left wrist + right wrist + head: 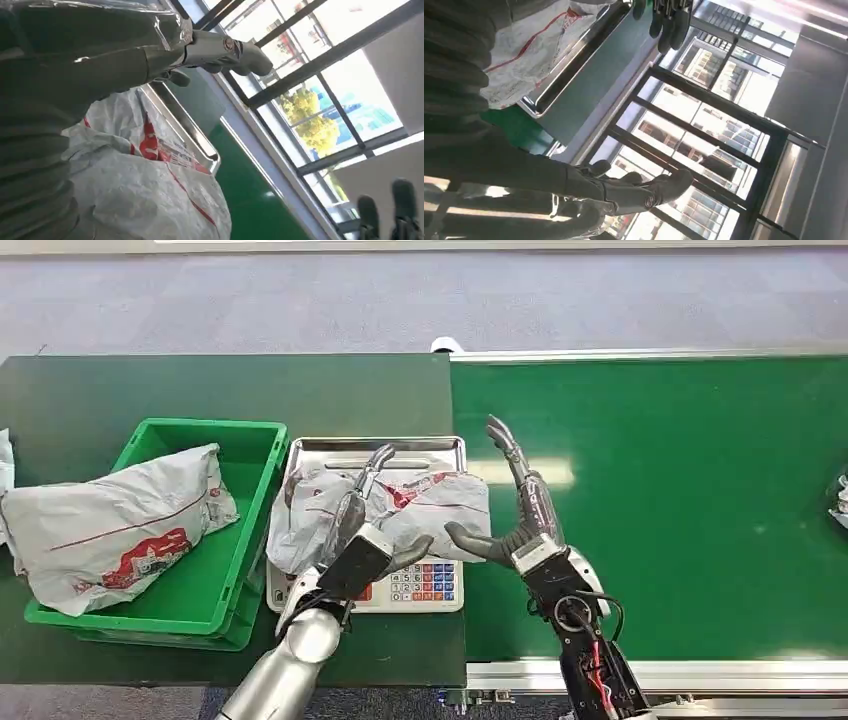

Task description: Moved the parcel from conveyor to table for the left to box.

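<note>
Resting on the scale (440,447) between the green crate (150,435) and the conveyor belt (680,490), the grey parcel (430,502) lies under the left hand (352,518), whose grip I cannot tell. The right hand (512,510) hovers beside it, fingers spread, holding nothing. Slack, slippery bagging could slide from a shallow grasp or snag the crate rim, where another parcel (110,525) crowds the space.

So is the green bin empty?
No, the green bin already holds a grey parcel, which sticks out over its left rim in the head view.

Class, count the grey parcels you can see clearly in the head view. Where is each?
2. One parcel lies in the green bin; one lies on the scale under the left hand. Edge scraps may be more.
</note>
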